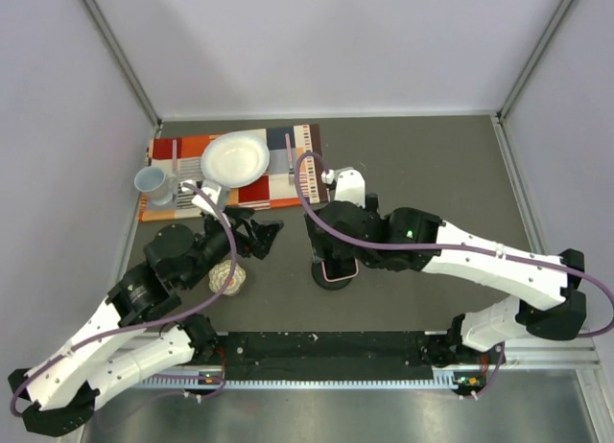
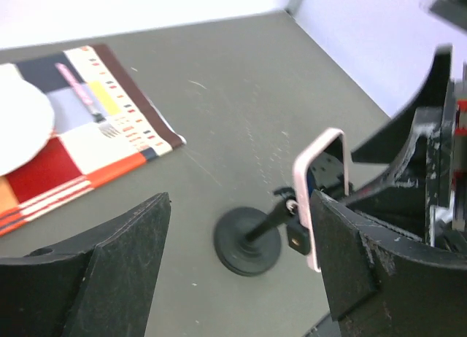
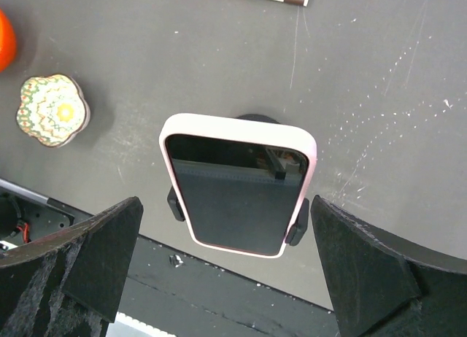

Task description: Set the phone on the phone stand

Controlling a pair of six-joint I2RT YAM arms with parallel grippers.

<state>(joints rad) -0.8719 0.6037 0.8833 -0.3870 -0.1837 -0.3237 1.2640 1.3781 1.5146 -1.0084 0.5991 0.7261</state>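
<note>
The phone [image 3: 237,198], black glass in a pale pink case, sits tilted in the cradle of the phone stand [image 2: 248,242], with the stand's black side clamps [image 3: 298,224] against its edges. My right gripper [image 3: 226,202] hangs open just above it, one finger off each side, touching nothing. My left gripper [image 2: 241,202] is open too, to the left of the stand, with nothing between its fingers. In the left wrist view the phone [image 2: 310,198] shows edge-on just past the right finger [image 2: 350,257]. From the top, the right gripper [image 1: 331,256] covers most of the phone; the stand's round base [image 1: 331,278] shows below it.
A patterned placemat [image 1: 288,179] at the back left carries a white plate [image 1: 235,158] and a fork [image 2: 84,96]. A mug [image 1: 153,184] stands at its left end. A small flower-patterned dish [image 1: 227,278] lies left of the stand, under my left arm.
</note>
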